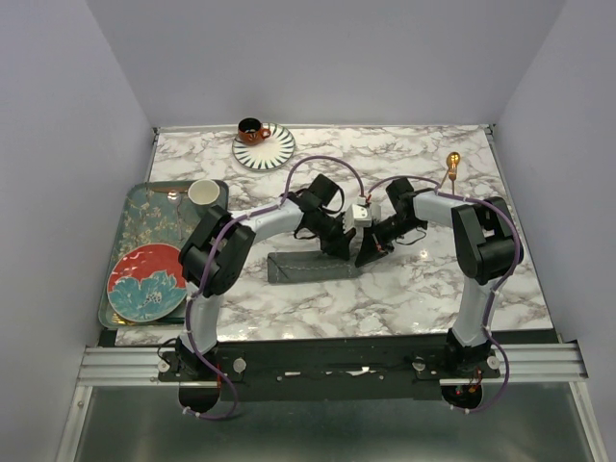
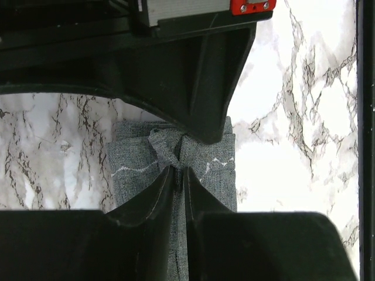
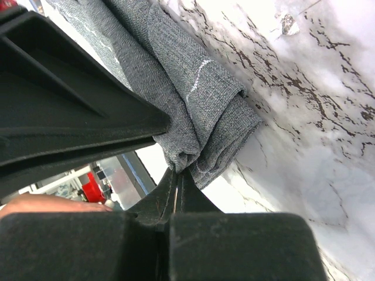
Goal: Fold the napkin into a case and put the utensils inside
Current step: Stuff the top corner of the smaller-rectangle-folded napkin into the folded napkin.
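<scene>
The dark grey napkin lies folded into a long narrow strip on the marble table. Both grippers meet at its right end. My left gripper is shut and pinches a raised fold of the cloth between its fingertips. My right gripper is shut on the bunched end of the cloth, just at its tips. One gold-copper utensil lies at the back right. A second slim one seems to lie on the tray at the left.
A green patterned tray at the left edge holds a white cup and a red plate. An orange cup on a striped saucer stands at the back. The right arm's body looms close above the left gripper.
</scene>
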Robot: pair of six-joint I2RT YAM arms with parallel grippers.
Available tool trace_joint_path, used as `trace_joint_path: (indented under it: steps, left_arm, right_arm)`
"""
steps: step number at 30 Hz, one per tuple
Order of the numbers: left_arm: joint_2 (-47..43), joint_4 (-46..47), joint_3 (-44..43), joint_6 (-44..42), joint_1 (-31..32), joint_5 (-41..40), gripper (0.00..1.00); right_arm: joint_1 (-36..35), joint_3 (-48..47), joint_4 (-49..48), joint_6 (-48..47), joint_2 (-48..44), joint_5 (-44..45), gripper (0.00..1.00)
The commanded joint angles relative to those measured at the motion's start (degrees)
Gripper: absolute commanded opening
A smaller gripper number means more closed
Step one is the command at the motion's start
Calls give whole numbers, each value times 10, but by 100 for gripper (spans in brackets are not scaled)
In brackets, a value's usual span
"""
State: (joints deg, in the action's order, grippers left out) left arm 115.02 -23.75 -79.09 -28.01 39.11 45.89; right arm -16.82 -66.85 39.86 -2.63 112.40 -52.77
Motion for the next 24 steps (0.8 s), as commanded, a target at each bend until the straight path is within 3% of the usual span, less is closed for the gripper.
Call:
trace_joint_path:
  steps: [1, 3, 5, 6, 8, 15, 24]
  left_arm:
    - [3, -9, -14, -4, 13, -8, 24]
    - [2, -9, -13, -4, 17, -12, 21]
    - [2, -10, -12, 1, 18, -17, 4]
    - [0, -10, -10, 3, 18, -19, 1]
    - [-5, -7, -4, 15, 18, -31, 0]
    - [-59, 48, 53, 36, 18, -39, 0]
    - [-86, 68, 77, 44, 18, -38, 0]
  right_arm:
    - [-3, -8, -7, -7, -10, -7, 1]
    - [-3, -9, -7, -8, -10, -8, 1]
    - [-3, -7, -6, -11, -11, -9, 1]
    - [-4, -7, -5, -11, -12, -11, 1]
    - [-3, -8, 0, -18, -17, -15, 1]
    - [6, -39, 58, -42, -39, -41, 22]
    - [16, -57, 63, -30, -41, -42, 29]
